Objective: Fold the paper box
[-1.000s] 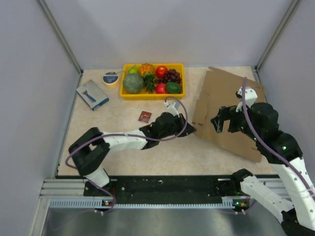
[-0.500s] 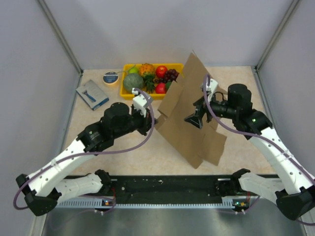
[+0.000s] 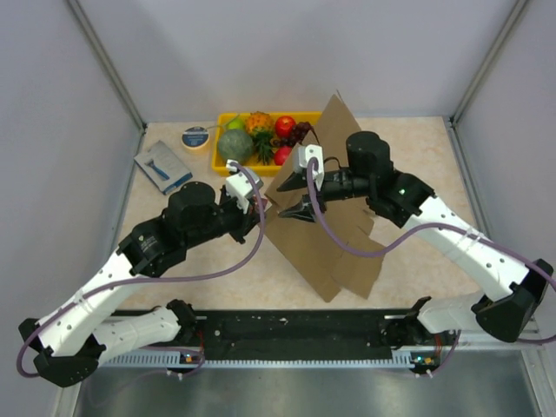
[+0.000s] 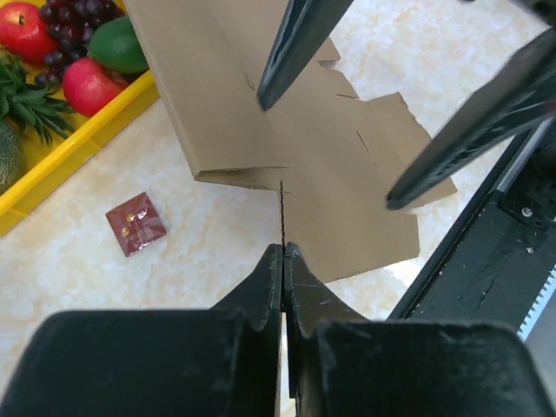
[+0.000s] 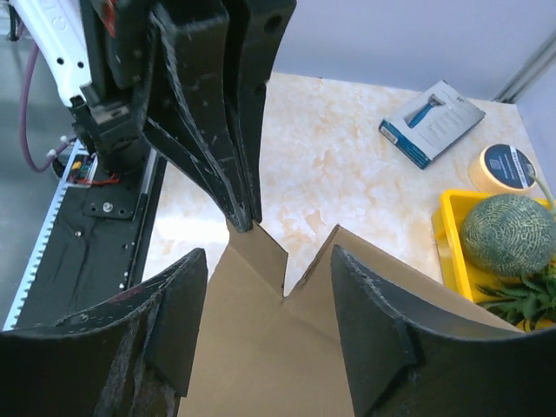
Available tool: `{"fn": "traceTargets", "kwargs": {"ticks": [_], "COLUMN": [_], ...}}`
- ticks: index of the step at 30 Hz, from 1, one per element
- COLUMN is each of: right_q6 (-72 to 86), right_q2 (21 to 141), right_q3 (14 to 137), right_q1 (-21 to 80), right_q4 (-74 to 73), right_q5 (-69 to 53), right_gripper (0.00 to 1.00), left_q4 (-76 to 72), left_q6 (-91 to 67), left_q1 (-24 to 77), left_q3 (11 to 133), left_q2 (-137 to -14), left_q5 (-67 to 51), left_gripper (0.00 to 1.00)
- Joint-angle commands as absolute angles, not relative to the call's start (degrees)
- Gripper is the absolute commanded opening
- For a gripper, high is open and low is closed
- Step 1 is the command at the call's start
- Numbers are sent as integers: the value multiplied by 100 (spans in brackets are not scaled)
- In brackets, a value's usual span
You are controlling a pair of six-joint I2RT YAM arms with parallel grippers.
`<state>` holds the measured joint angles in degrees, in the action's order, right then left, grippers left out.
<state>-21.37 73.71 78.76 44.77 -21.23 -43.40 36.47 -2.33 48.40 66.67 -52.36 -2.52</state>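
The paper box (image 3: 323, 239) is a flat brown cardboard sheet with flaps, standing nearly on edge at the table's middle. My left gripper (image 3: 263, 205) is shut on the thin edge of one of its left flaps; in the left wrist view the jaws (image 4: 283, 249) pinch that edge of the sheet (image 4: 252, 104). My right gripper (image 3: 283, 199) hovers at the sheet's upper left with its fingers apart. In the right wrist view the cardboard (image 5: 278, 365) lies between its spread fingers (image 5: 178, 317), and the left gripper's fingers (image 5: 234, 130) hold the flap's corner just beyond.
A yellow tray (image 3: 224, 167) of fruit stands behind the sheet. A blue-and-grey packet (image 3: 162, 167) and a tape roll (image 3: 195, 137) lie at the back left. A small dark red packet (image 4: 135, 223) lies on the table near the tray. Grey walls close three sides.
The sheet has gone from lying tilted at the right to standing at the centre. The left arm rose with it. The right gripper swung left and its fingers narrowed.
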Motion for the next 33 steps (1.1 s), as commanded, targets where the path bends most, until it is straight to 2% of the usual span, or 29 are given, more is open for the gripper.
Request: {"fn": "traceTargets", "kwargs": {"ticks": [1,12,13,17,18,19,20,22,23,24,25,26,29,33], "right_q6": [-2619,-2610,-2593,-2523,-2479,-2383,-2330,-2015,-1874,-1681,-1209,-987,-248,298], "right_q2": [7558,7892,7910,7989,7998,8015,8033,7972,7954,7876,7823,7779,7480,7102], "right_q3": [8130,8244,8244,8262,8314,8349,8384,8411,8420,8446,8455,8455,8315,8183], "right_q1": [4509,4517,4509,4518,4518,4518,4518,4509,4517,4518,4518,4518,4518,4517], "right_q4": [-1986,-2057,-2048,-2039,-2039,-2030,-2030,-1890,-1811,-1715,-1453,-1328,-818,-449], "right_q5": [-4877,-5238,-5238,-5343,-5405,-5388,-5344,-4941,-4713,-4154,-3774,-3466,-2665,-2171], "right_gripper": [56,35,29,18,11,0,0,0,0,0,0,0,0,0], "left_q4": [3516,3604,3604,3656,3665,3682,3674,3648,3430,3262,3043,2328,1601,1504], "left_q6": [-53,211,220,237,246,229,159,-411,-665,-999,-1098,-1220,-1564,-1627], "left_q1": [4816,4816,4816,4816,4816,4816,4816,4816,4816,4816,4816,4816,4816,4816], "left_q3": [7040,7268,7321,7435,7453,7505,7532,7515,7384,6948,6648,6297,5048,4527], "left_q2": [-5203,-5238,-5238,-5256,-5265,-5282,-5282,-5091,-4932,-4696,-4128,-3783,-2613,-2417], "left_q5": [-457,-773,-800,-826,-826,-713,-529,198,794,930,966,1158,1405,1627], "left_gripper": [0,0,0,0,0,0,0,26,44,74,98,98,98,98]}}
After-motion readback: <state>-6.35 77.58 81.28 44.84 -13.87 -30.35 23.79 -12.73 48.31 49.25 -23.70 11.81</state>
